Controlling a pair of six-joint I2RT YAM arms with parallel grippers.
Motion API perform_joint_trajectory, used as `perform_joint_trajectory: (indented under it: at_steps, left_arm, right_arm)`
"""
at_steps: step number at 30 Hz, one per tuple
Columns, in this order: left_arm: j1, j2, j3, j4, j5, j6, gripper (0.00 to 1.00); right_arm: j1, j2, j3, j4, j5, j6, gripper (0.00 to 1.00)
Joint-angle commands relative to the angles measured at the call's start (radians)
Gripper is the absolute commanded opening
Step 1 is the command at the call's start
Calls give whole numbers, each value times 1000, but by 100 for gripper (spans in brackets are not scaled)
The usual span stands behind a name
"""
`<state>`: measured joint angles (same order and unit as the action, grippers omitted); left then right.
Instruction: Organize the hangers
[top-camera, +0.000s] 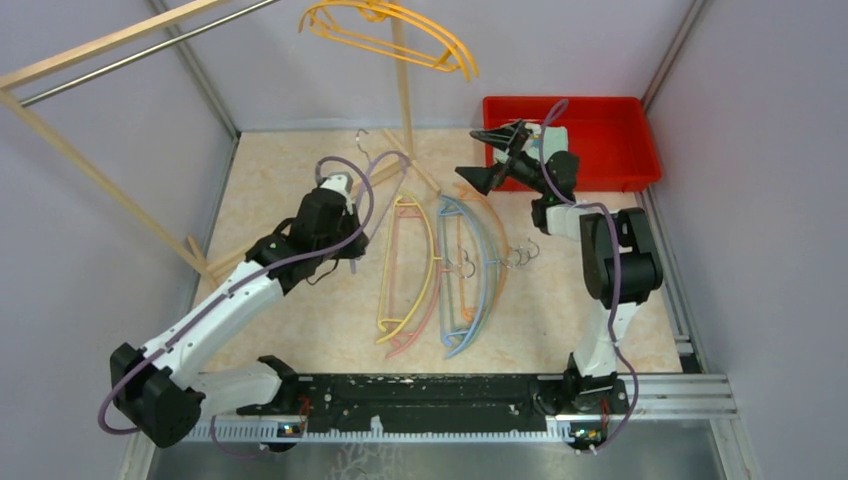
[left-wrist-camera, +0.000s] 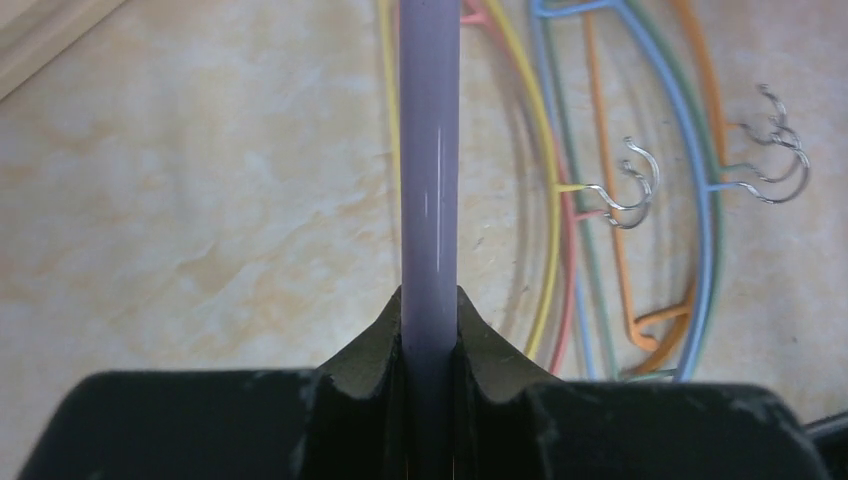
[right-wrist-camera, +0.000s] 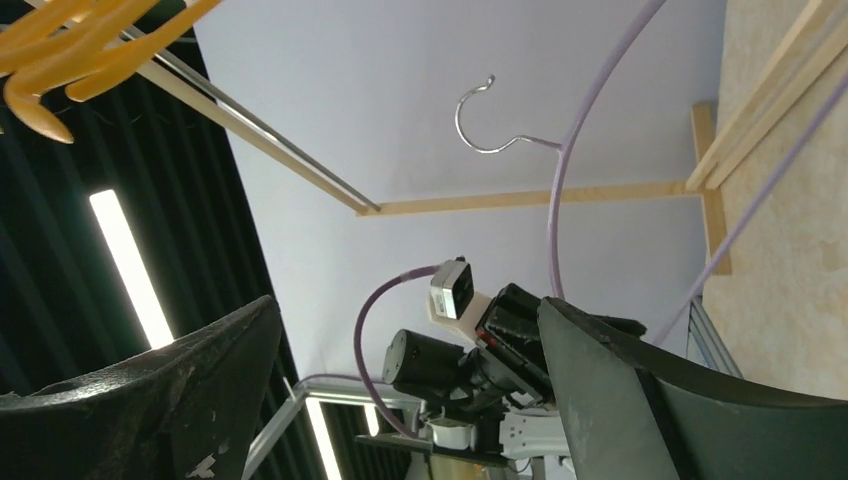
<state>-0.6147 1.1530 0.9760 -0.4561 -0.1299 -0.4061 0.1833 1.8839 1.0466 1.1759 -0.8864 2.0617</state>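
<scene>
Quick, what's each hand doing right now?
Left hand: closed on the purple hanger.
Right hand: open, holding nothing.

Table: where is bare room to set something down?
Bare tabletop lies between the left arm and the hangers, and between hangers and right arm. Crowded: the middle, plus the far edge with rack legs and red bin.

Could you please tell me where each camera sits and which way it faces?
Top external: above and behind, looking down on the table; left arm, right arm show.
Left wrist: faces down at the table; left gripper clamps the purple hanger.
Right wrist: faces sideways and up toward the rail; open right gripper shows.
Both wrist views share the purple hanger.
</scene>
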Motion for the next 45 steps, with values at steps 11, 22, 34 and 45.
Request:
perform_joint_trajectory:
  at_steps: [11, 22, 34, 45]
  left_arm:
    - [-20, -143, 305, -285, -668, -122, 0]
    - [-106, -45, 391, -75, -931, 65, 0]
    - [-166, -61, 260, 507, -1146, 547, 0]
    - [-109, -13, 344, 334, -1078, 419, 0]
  right_arm:
    - [20, -59, 400, -1591, 126, -1417, 99]
    - [102, -139, 219, -1709, 535, -1680, 99]
    - [101, -102, 268, -1714, 491, -1677, 92]
    - [102, -85, 294, -1714, 459, -1656, 90]
